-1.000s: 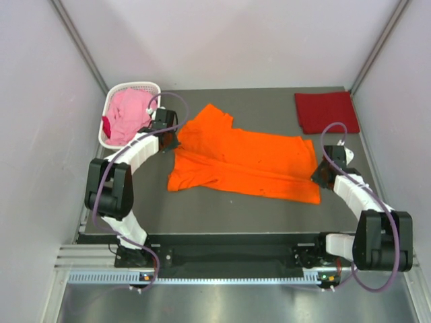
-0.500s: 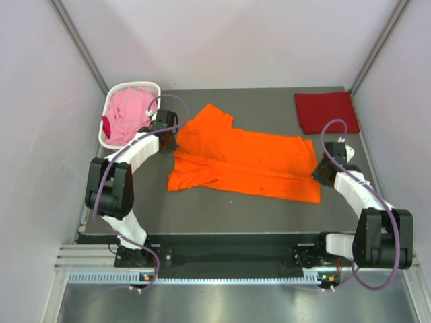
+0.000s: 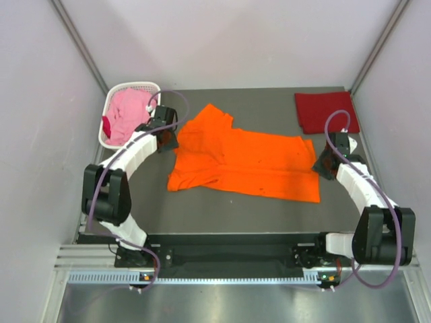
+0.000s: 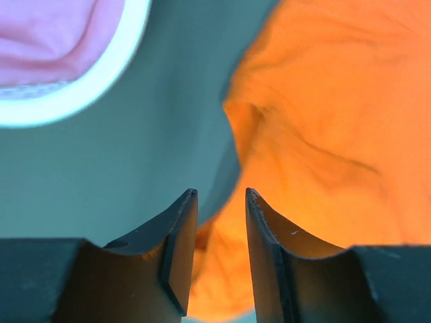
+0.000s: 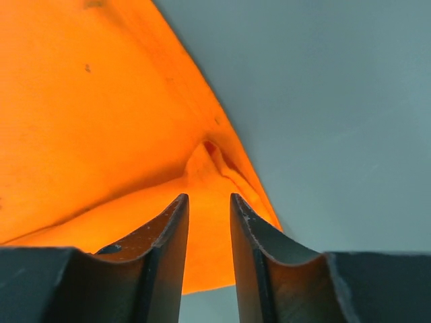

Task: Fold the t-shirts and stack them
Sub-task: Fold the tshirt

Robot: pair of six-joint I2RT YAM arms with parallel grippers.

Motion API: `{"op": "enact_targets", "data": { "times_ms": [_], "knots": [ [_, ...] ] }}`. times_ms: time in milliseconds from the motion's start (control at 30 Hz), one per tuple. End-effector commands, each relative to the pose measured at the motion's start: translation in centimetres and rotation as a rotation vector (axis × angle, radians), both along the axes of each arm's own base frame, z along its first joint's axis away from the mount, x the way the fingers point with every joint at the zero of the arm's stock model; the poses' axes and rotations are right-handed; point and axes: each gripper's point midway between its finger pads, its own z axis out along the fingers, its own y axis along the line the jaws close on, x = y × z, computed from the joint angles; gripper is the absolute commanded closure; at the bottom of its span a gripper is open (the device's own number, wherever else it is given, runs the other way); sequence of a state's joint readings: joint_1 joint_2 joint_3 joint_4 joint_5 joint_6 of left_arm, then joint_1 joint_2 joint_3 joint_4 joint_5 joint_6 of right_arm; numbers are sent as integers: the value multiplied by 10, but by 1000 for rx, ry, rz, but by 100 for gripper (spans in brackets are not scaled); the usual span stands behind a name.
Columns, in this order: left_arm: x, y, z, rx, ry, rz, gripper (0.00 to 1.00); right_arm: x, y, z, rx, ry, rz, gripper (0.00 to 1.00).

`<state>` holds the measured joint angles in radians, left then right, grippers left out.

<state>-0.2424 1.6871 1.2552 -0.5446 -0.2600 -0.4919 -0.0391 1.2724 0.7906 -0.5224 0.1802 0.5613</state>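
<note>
The bright orange t-shirt (image 3: 242, 161) lies spread across the middle of the table, folded over lengthwise, with a sleeve pointing to the far left. My left gripper (image 3: 168, 140) is at its left edge, open, and in the left wrist view (image 4: 219, 195) orange cloth (image 4: 323, 121) shows below the gap between its fingers. My right gripper (image 3: 322, 165) stands open at the shirt's right edge, over a puckered corner (image 5: 209, 158) in the right wrist view (image 5: 209, 198). The dark red t-shirt (image 3: 326, 111) lies folded at the far right. The pink t-shirt (image 3: 128, 114) is bunched in the basket.
A white lattice basket (image 3: 135, 86) stands at the far left, just behind my left gripper, and its rim (image 4: 87, 84) is close in the left wrist view. Grey walls close in the table on three sides.
Both grippers have gone from shut to open, letting go of the orange shirt's two ends. Both wrists have drawn slightly away toward the far side.
</note>
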Motion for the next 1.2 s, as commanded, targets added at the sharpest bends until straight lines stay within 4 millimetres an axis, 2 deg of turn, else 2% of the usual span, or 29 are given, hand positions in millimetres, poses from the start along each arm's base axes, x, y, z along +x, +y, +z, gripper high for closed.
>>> {"op": "enact_targets", "data": {
  "times_ms": [0,33,133,167,200,233,267,367,433,467,567,600,667,733,800,833,967,1033,1167],
  "knots": [
    [-22,-22,56,-19,-104,-102,60,-13,6,10,54,5,-9,68],
    [-36,-34,45,-64,-67,-144,61,-14,11,8,81,-5,0,67],
    [-59,-58,42,-181,-71,-199,62,-19,25,0,151,-6,11,69],
    [-71,-65,27,-225,-38,-222,63,-22,31,-5,175,7,20,69],
    [-79,-67,24,-256,-33,-216,63,-24,33,-9,186,15,22,69],
    [-85,-66,16,-260,-21,-209,64,-26,36,-13,195,24,24,70],
    [-97,-63,-2,-255,19,-197,64,-31,36,-21,201,47,14,70],
    [-109,-57,-22,-253,70,-162,69,-36,34,-35,193,80,3,71],
    [-118,-47,-45,-206,127,-128,70,-42,22,-43,132,116,-25,71],
    [-119,-47,-46,-205,131,-129,70,-42,22,-45,128,124,-18,71],
    [-124,-18,-62,-52,177,-62,75,-52,-3,-49,10,167,-65,71],
    [-120,0,-63,39,164,-13,77,-54,-7,-50,-6,177,-69,71],
    [-119,19,-61,138,162,33,77,-58,-17,-53,-41,194,-88,70],
    [-110,39,-55,253,133,91,77,-57,-16,-53,-33,189,-80,70],
    [-107,45,-54,294,151,109,77,-53,-19,-53,-45,186,-87,70],
    [-99,39,-48,277,135,104,76,-53,-20,-54,-52,189,-83,71],
    [-87,30,-30,238,98,89,73,-47,-25,-48,-79,186,-82,71],
    [-86,27,-18,215,83,78,71,-44,-26,-40,-88,169,-83,72],
    [-93,9,3,86,44,25,64,-41,-16,-15,-38,132,-70,72]
  ]
}}
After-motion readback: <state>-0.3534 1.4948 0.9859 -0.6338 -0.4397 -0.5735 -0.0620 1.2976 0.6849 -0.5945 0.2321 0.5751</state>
